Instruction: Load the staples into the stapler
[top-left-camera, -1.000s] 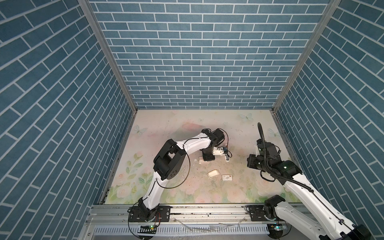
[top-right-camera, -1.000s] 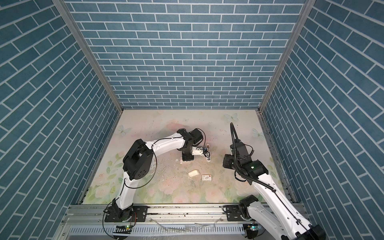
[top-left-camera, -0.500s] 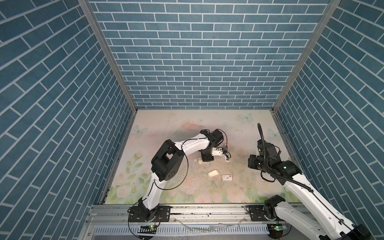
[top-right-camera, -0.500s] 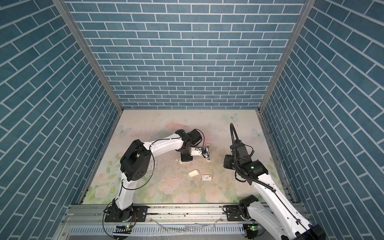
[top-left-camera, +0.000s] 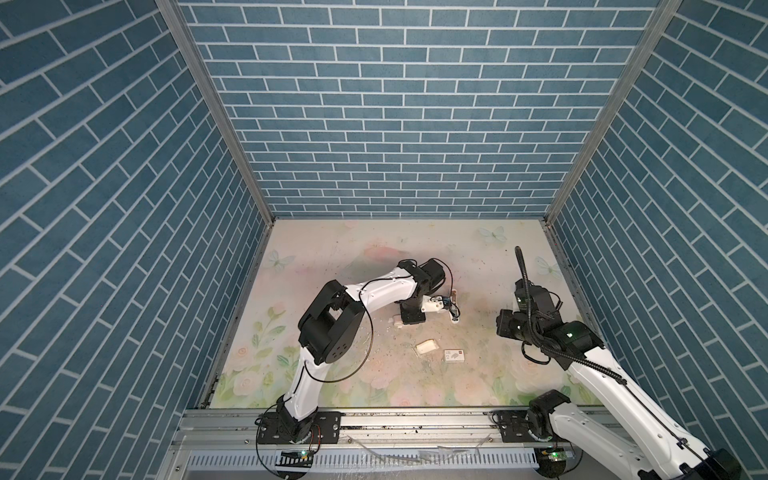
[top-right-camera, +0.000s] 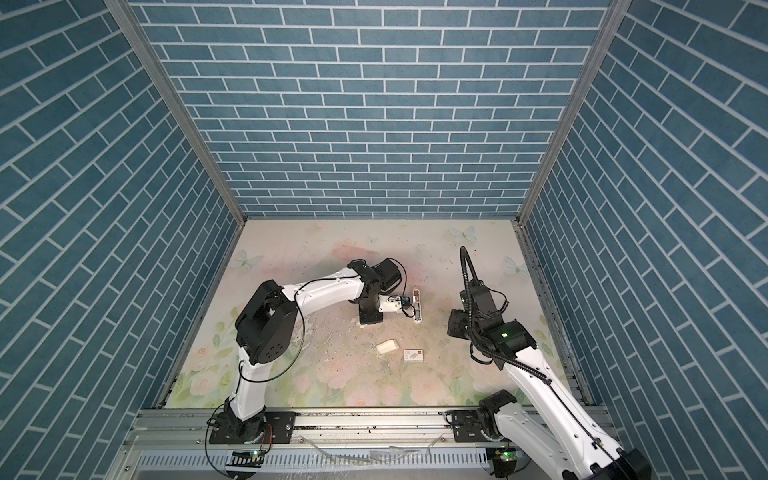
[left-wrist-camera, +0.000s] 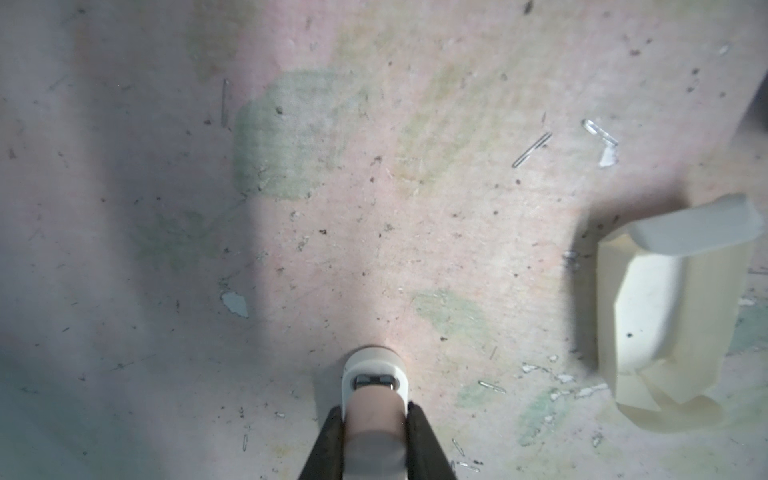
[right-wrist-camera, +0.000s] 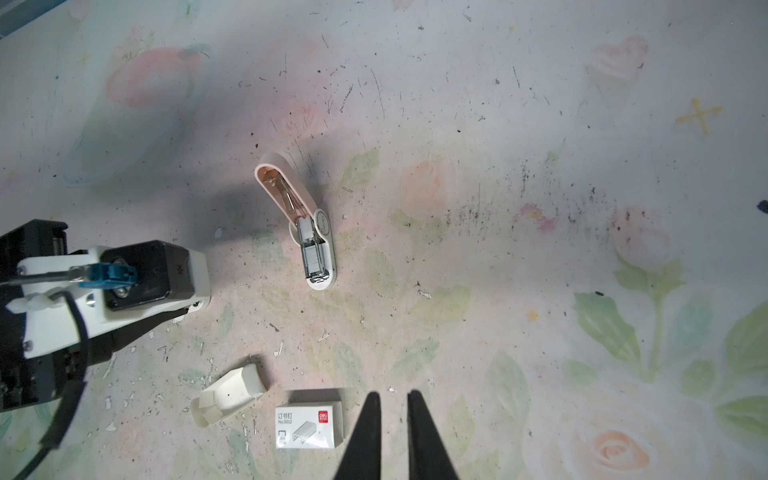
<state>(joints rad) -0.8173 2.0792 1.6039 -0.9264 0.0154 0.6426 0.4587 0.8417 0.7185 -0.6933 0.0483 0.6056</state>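
Observation:
An open stapler (right-wrist-camera: 312, 249) lies on the floral mat, its pink lid tipped back and its grey metal magazine bare; it also shows in both top views (top-left-camera: 454, 307) (top-right-camera: 417, 307). I cannot tell whether a strip of staples lies in the magazine. My left gripper (left-wrist-camera: 374, 409) is shut on the sides of a second, closed pink-and-white stapler (left-wrist-camera: 374, 374), left of the open one. My right gripper (right-wrist-camera: 393, 401) hovers to the right of the staple box, its fingers a narrow gap apart with nothing between them.
A small white staple box with a red mark (right-wrist-camera: 309, 419) (top-left-camera: 454, 355) lies near the mat's middle. An empty cream cardboard tray (right-wrist-camera: 228, 397) (left-wrist-camera: 665, 311) sits beside it. Single loose staples (left-wrist-camera: 532, 148) and paper scraps litter the mat. Brick-patterned walls close in three sides.
The left arm's elbow has drifted slightly to the left and its gripper has too. The right gripper's fingers have parted a little. The right arm is otherwise still.

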